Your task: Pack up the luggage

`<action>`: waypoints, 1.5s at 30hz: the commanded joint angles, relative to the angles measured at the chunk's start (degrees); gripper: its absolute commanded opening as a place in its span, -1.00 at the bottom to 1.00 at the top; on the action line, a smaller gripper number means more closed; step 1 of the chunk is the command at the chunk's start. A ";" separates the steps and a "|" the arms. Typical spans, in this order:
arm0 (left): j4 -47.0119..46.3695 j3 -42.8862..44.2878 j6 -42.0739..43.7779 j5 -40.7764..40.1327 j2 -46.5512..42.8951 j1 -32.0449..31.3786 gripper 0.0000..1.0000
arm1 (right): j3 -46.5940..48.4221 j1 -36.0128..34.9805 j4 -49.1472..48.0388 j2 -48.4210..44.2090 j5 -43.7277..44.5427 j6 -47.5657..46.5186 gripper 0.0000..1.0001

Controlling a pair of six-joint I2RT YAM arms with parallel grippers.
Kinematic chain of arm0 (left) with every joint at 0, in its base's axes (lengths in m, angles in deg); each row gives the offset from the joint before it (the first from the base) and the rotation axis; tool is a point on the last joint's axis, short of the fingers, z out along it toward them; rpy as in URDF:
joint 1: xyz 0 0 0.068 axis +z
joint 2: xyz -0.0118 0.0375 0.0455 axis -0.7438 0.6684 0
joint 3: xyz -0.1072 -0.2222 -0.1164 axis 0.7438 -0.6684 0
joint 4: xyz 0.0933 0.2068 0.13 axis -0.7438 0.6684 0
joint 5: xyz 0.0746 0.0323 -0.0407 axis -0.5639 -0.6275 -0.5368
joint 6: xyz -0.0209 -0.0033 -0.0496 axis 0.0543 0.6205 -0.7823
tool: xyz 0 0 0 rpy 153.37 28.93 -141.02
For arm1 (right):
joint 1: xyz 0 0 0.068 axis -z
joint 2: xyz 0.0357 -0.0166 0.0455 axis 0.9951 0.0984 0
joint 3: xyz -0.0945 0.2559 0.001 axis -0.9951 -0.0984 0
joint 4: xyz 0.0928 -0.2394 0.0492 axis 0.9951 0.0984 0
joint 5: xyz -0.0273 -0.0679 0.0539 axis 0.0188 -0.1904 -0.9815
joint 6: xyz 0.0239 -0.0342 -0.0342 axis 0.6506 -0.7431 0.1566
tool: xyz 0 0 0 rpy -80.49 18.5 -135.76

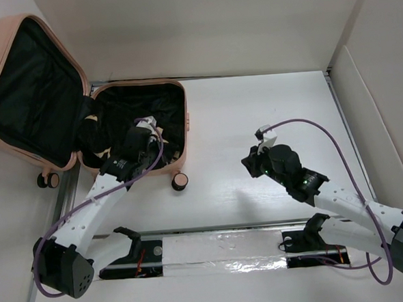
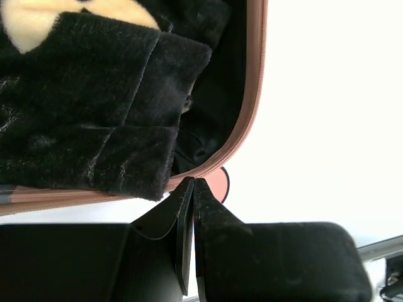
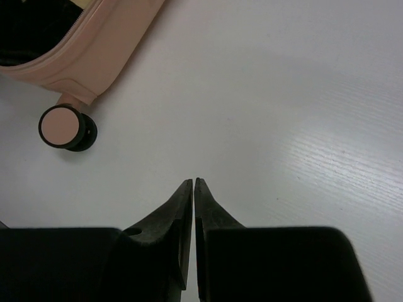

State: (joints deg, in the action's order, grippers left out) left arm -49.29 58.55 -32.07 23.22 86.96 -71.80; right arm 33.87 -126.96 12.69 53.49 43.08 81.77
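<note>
White tabletop (image 1: 254,120) carries the small salmon-pink hard-shell suitcase (image 1: 185,124) at its far left, lid thrown open, and we see a black plush cloth with pale yellow patches (image 2: 88,126) lying inside. Our left gripper (image 2: 192,182) hangs over its near rim, jaws pressed together on nothing. Our right gripper (image 3: 193,181), likewise clenched empty, hovers well apart above the tabletop.

luggage (image 3: 101,50) — smooth pink plastic shell | cloth (image 2: 82,107) — black plush, fuzzy | table (image 3: 302,94): matt white, faint grain
</note>
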 commanded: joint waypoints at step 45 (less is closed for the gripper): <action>-6.52 -2.72 -8.92 -41.67 -9.85 46.13 -0.81 | -0.28 -2.30 1.48 -12.67 2.17 -0.21 -1.00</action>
State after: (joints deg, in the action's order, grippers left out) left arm -55.52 55.95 -39.44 -13.48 71.07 -31.06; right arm 33.70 -129.43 14.59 40.73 44.70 81.58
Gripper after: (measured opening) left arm 0.082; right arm 0.010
